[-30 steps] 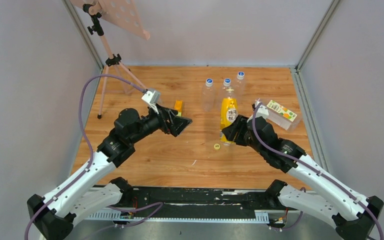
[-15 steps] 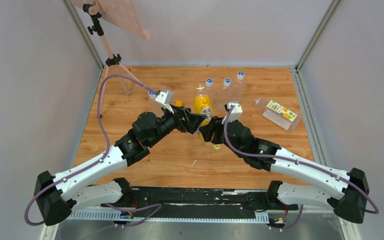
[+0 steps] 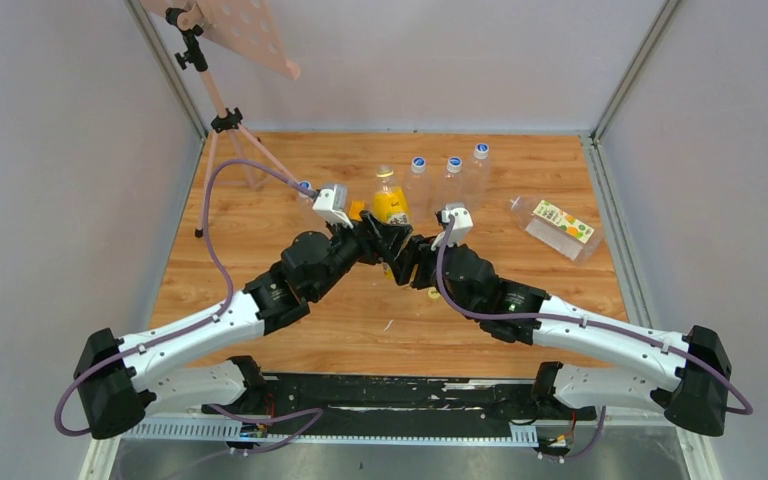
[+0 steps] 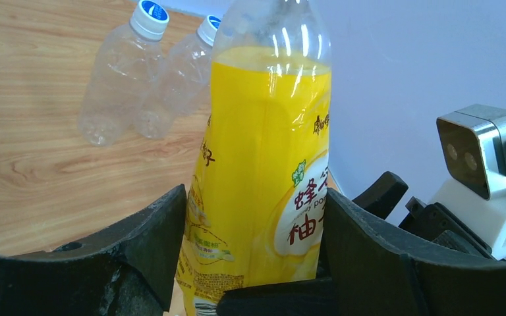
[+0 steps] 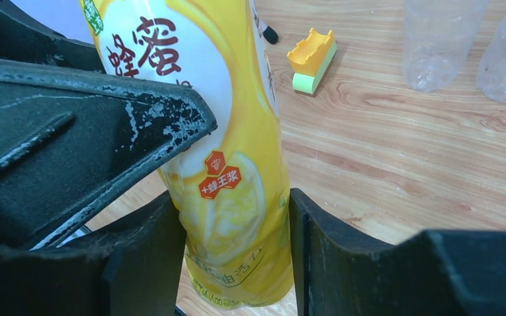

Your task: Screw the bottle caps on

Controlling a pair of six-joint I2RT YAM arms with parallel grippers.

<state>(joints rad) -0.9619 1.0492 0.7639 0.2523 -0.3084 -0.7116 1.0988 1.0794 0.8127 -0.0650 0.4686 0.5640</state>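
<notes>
Yellow bottle point(image 3: 391, 205) upright above table centre, uncapped, right gripper point(image 3: 401, 262) clamped on its lower body from 5 o'clock, left gripper point(image 3: 374, 240) jaws pressed against its sides from 7 o'clock, capped clear bottles point(image 3: 447, 183) at 2 o'clock, labelled bottle point(image 3: 558, 226) lying at 3 o'clock.

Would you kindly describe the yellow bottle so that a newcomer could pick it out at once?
Above the wooden table, look where the two black grippers meet near the middle. Between them the yellow bottle is held in the air, with no cap on. The clear bottles behind it wear blue-marked caps, and it alone is bright yellow.
</notes>
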